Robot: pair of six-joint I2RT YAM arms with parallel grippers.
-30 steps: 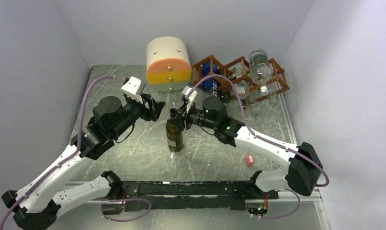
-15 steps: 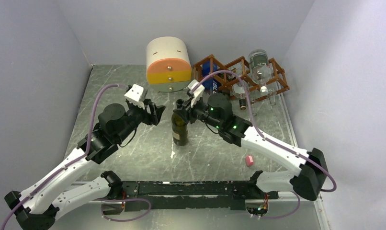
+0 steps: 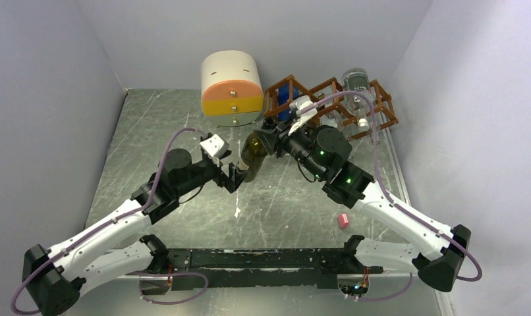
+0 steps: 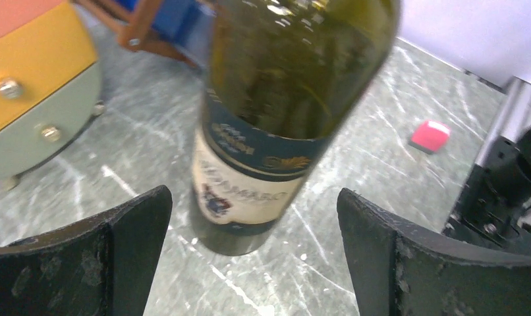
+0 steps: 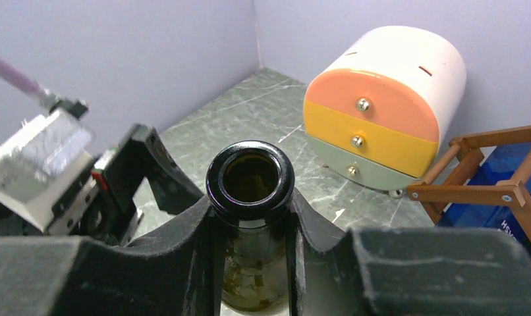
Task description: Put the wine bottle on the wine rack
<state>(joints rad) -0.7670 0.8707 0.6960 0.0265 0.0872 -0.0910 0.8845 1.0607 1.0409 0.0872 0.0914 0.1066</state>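
Observation:
The dark green wine bottle (image 3: 252,155) with a cream label (image 4: 240,191) leans over in the middle of the table, neck toward the rack. My right gripper (image 3: 271,136) is shut on its neck just below the open mouth (image 5: 250,176), a pad on either side (image 5: 250,224). My left gripper (image 3: 236,176) is open wide at the bottle's lower end, its fingers (image 4: 134,250) apart from the glass on both sides. Whether the base touches the table I cannot tell. The reddish-brown wine rack (image 3: 330,99) stands at the back right.
A cream-and-orange drawer cabinet (image 3: 231,89) stands at the back, left of the rack. Clear bottles (image 3: 358,89) and a blue item (image 3: 289,100) lie in the rack's cells. A small pink block (image 3: 343,220) lies on the table (image 3: 151,131) near the right arm.
My right gripper closed on the bottle's neck, carried it back toward the rack and tipped it over. My left gripper opened wide and slid right to the bottle's base.

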